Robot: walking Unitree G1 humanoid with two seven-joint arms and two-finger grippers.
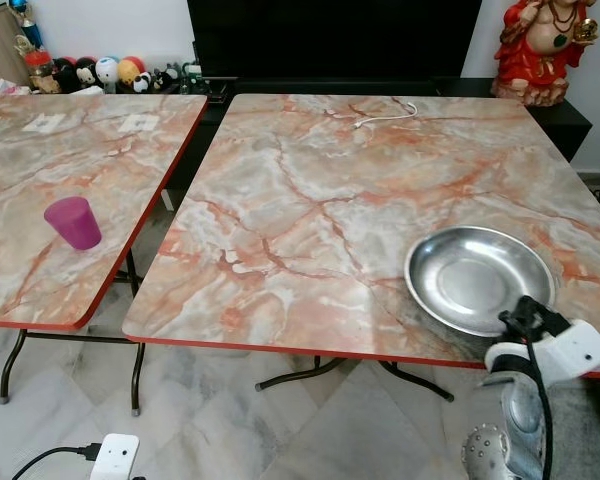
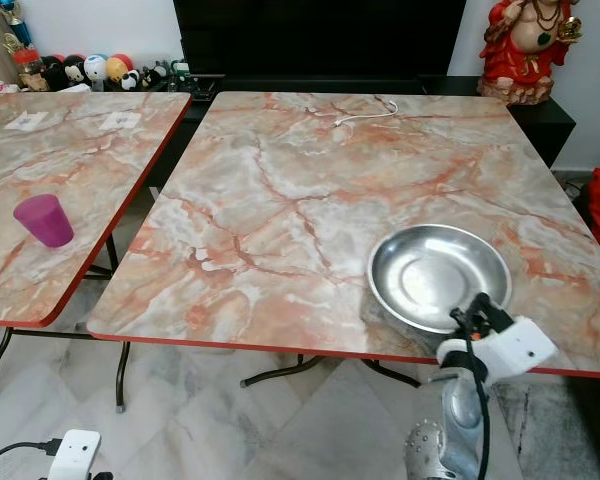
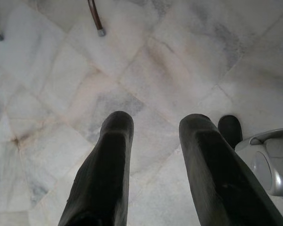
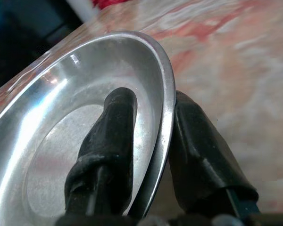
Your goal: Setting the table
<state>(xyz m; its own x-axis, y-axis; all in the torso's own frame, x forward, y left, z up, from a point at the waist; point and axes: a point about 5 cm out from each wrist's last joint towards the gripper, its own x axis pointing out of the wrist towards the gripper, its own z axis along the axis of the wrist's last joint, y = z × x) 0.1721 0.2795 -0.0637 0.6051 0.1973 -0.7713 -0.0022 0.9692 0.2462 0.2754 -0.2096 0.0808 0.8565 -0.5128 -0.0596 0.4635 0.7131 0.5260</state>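
just a shiny round steel plate (image 1: 479, 278) (shallow, rim in right gripper (image 4: 153, 141))

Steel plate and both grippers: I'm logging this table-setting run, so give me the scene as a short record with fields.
plate: steel plate held just above the right table, near its front right edge
right gripper: right gripper shut on the plate's rim, one finger inside, one outside
left gripper: left gripper open, pointing at the marble floor, holding nothing
cup: purple cup upright on the left table
other: white cable at the right table's far side
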